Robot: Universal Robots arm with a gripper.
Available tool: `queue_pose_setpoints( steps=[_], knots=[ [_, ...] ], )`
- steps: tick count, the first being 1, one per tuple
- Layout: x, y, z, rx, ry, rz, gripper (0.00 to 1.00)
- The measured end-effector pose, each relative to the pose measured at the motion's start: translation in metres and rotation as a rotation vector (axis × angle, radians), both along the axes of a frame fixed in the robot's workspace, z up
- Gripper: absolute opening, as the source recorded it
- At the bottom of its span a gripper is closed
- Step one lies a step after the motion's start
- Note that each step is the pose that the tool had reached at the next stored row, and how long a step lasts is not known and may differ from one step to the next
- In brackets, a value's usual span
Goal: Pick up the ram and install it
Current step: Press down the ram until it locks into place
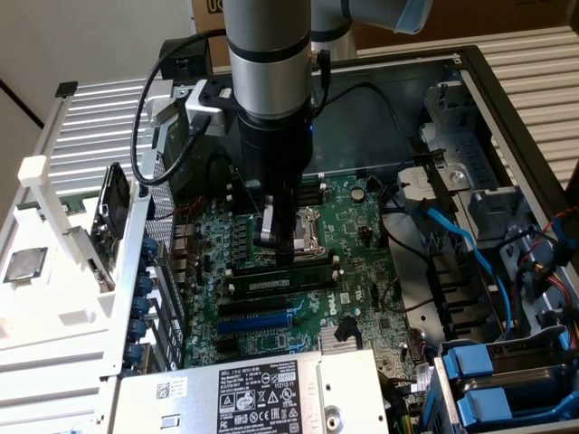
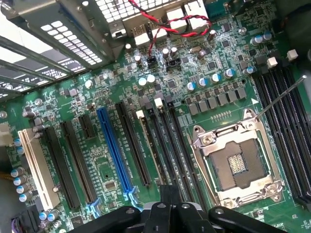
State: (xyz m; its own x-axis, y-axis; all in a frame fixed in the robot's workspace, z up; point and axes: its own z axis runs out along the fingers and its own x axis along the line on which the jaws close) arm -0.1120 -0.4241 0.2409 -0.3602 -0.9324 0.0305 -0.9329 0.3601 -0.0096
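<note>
Green circuit board [image 1: 362,262] fills the floor of the open computer case [image 1: 507,117], and I hang straight over it with my claw [image 1: 286,258] clenched tight, its tips down at the row of black memory slots [image 1: 271,294] just in front of the empty processor socket [image 1: 312,231]. The ram [image 1: 285,268] is a thin dark stick with a pale label standing on edge in the slot of that row farthest from the socket, right under my tips; I cannot tell whether I touch it or merely sit just above it. In the wrist view my black fingers [image 2: 167,216] meet together over the long dark slots [image 2: 167,145], with the blue slot [image 2: 114,150] and a white slot [image 2: 36,165] off to one side and the open metal socket frame [image 2: 238,160] to the other.

Room is narrow here. The case's back wall with its grille [image 1: 149,262] rises on the exterior view's left, the drive bays [image 1: 507,226] and blue cables [image 1: 461,244] crowd the right, and a grey power supply [image 1: 262,393] with a printed label closes the near edge. Outside the case, on the pale bench at the exterior view's left, a square silver processor chip [image 1: 24,264] lies flat.
</note>
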Motion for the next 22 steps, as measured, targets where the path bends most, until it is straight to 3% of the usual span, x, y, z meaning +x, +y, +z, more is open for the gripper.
queue_pose_setpoints(
  steps=[22],
  knots=[
    [0.0000,0.0000,-0.0001,0.0001,-0.0001,-0.355,0.11]
  ],
)
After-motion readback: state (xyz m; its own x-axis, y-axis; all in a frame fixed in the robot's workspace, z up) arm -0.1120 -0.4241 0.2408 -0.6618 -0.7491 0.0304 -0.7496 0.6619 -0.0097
